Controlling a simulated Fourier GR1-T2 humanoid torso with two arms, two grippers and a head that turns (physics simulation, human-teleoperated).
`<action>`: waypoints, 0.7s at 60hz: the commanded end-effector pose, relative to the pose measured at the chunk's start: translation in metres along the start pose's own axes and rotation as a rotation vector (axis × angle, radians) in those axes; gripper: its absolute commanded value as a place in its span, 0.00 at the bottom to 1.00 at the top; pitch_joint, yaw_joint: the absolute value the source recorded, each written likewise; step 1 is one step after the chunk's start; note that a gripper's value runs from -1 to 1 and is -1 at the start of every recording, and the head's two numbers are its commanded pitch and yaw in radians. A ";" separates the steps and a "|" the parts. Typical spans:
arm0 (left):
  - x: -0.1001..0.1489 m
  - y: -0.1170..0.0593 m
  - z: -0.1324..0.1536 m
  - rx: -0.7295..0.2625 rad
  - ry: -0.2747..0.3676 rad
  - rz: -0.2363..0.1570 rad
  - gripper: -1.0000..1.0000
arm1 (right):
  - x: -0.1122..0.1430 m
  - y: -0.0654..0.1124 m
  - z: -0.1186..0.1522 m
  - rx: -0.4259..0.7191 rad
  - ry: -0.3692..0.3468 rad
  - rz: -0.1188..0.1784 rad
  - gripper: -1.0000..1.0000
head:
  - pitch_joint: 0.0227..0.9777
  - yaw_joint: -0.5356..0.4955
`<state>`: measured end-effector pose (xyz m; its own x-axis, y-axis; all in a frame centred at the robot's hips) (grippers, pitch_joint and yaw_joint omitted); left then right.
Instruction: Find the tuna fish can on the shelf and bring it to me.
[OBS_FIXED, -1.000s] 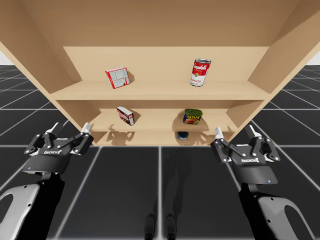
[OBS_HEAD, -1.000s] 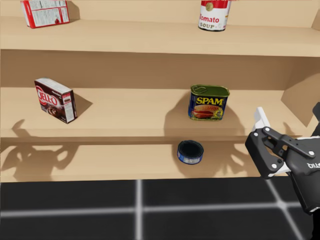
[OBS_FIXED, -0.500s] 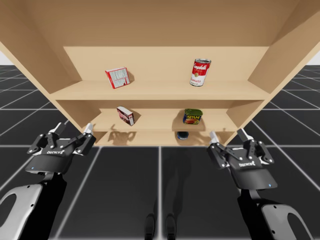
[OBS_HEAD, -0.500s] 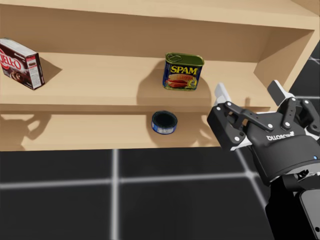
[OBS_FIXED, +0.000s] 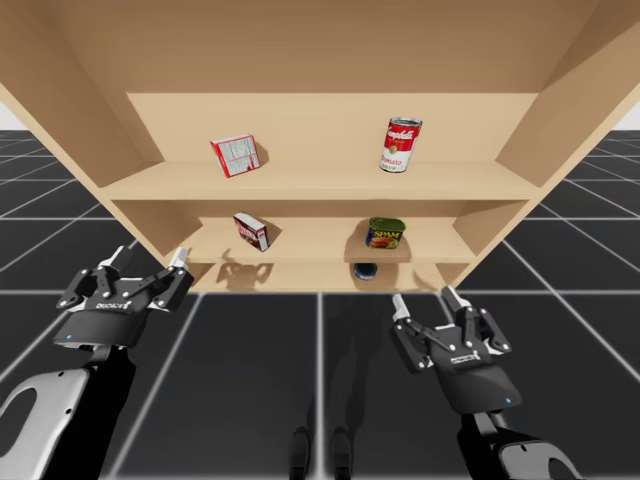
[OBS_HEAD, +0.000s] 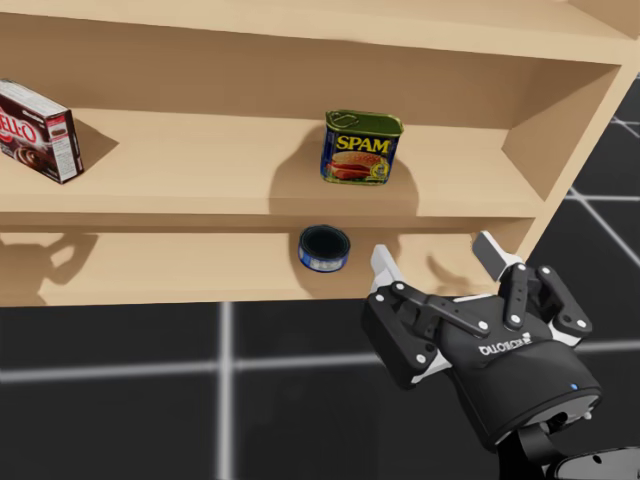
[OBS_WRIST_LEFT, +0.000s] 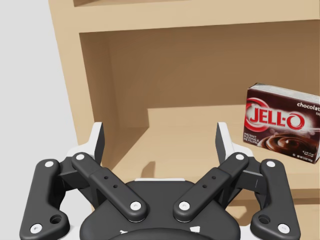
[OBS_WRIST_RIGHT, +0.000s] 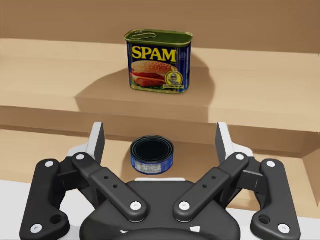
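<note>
Bottom shelf (OBS_WRIST_RIGHT: 50, 145): blue can (OBS_WRIST_RIGHT: 152, 155) ahead of right gripper (OBS_WRIST_RIGHT: 160, 131) (fingers apart).

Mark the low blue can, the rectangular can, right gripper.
low blue can (OBS_WRIST_RIGHT: 152, 160), right wrist view, side wall
rectangular can (OBS_WRIST_RIGHT: 159, 62), right wrist view, front face
right gripper (OBS_FIXED: 424, 298), high view, between fingertips

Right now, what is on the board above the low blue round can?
A blue rectangular can with a green lid stands upright on the middle board, over the low blue round can. That board's front edge hides the space behind the round can.
</note>
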<state>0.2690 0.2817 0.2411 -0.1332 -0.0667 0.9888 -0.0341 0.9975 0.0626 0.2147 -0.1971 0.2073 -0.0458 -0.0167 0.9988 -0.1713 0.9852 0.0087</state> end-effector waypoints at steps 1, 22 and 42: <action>0.000 0.000 0.000 0.002 -0.004 -0.004 0.00 | -0.027 0.008 -0.007 0.015 0.049 0.031 0.00 | 0.75 0.34; -0.001 -0.002 0.000 0.007 -0.006 -0.019 0.00 | -0.060 0.014 -0.052 0.011 0.131 0.120 0.00 | 0.75 0.33; -0.001 -0.001 0.001 0.011 -0.008 -0.022 0.00 | -0.080 0.024 -0.101 0.014 0.176 0.171 0.00 | 0.75 0.32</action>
<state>0.2686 0.2802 0.2396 -0.1388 -0.0877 0.9864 -0.0453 0.9956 0.0822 0.2942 -0.1626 0.1429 0.0772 0.1628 0.9836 -0.1876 0.9713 -0.1461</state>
